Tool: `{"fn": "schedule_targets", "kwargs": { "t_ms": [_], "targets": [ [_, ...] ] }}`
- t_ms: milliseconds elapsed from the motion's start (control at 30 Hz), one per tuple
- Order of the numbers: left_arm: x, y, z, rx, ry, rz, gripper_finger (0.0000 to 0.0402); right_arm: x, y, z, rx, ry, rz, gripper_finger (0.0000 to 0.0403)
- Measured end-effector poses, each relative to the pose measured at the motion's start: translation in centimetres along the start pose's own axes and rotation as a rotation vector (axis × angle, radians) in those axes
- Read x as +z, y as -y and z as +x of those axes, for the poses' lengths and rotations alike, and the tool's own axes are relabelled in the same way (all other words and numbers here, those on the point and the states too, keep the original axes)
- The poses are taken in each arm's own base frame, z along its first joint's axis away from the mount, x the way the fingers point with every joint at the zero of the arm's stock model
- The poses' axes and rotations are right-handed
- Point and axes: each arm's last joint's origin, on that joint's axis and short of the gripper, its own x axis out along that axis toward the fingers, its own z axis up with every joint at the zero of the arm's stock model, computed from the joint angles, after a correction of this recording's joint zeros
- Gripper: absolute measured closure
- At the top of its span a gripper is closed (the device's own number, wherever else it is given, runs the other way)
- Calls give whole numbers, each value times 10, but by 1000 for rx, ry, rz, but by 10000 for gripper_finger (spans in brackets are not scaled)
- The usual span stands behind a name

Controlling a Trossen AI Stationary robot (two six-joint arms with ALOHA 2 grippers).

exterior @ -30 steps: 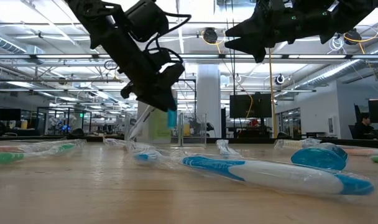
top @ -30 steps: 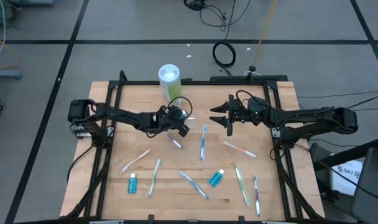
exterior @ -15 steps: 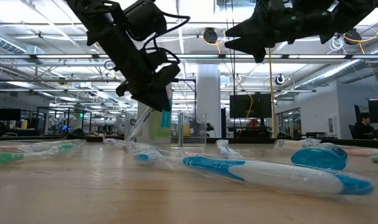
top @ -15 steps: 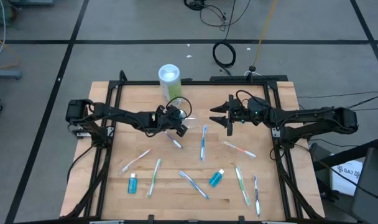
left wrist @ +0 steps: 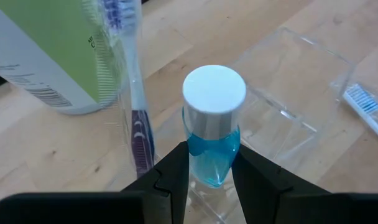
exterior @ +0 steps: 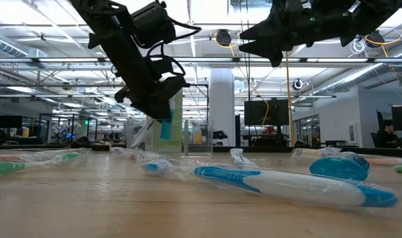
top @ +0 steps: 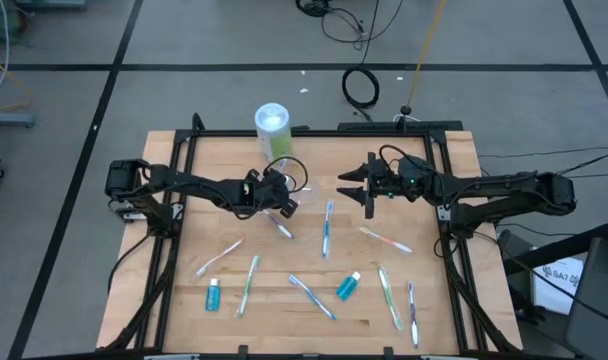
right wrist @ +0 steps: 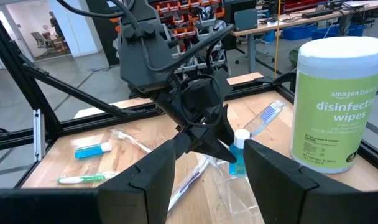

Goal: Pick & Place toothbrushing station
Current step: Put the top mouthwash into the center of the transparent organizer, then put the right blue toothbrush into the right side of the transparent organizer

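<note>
My left gripper (top: 283,201) is shut on a small teal tube with a white cap (left wrist: 213,140), above the clear plastic container (left wrist: 293,81). The container stands on the table next to the green-and-white canister (top: 272,126). A wrapped toothbrush (left wrist: 135,106) leans inside the container. Several toothbrushes (top: 326,228) and two more teal tubes (top: 213,295) (top: 347,286) lie flat on the near half of the table. My right gripper (top: 355,186) hangs open above the table's far right, holding nothing. My left gripper pinches the teal tube's lower body (left wrist: 212,167) between its two fingers (left wrist: 177,173), below the white cap (left wrist: 214,92). The fingers come slanting down from the table's left. The tube stands about upright, cap up, lifted clear of the table; its lower end (exterior: 166,128) shows below the fingers.
The tall canister (right wrist: 337,106) stands at the far edge just behind the container. A black frame (top: 183,180) borders the wooden table on both sides. Wrapped toothbrushes (exterior: 287,187) lie close to the near edge.
My left gripper has tipped and carried the teal tube a little toward the table's far left, nearer the canister and over the container. The tube stays pinched and clear of the table.
</note>
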Motion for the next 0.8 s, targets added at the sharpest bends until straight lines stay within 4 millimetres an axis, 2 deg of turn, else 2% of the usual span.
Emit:
{"fn": "schedule_targets", "kwargs": {
  "t_ms": [133,433,800],
  "targets": [
    [0,0,0,1,0,3,277,0,0,0,0,0,0,220],
    [0,0,0,11,6,4,221,0,0,0,0,0,0,220],
    [1,0,0,15,16,25,218,0,0,0,0,0,0,220]
  ]
}}
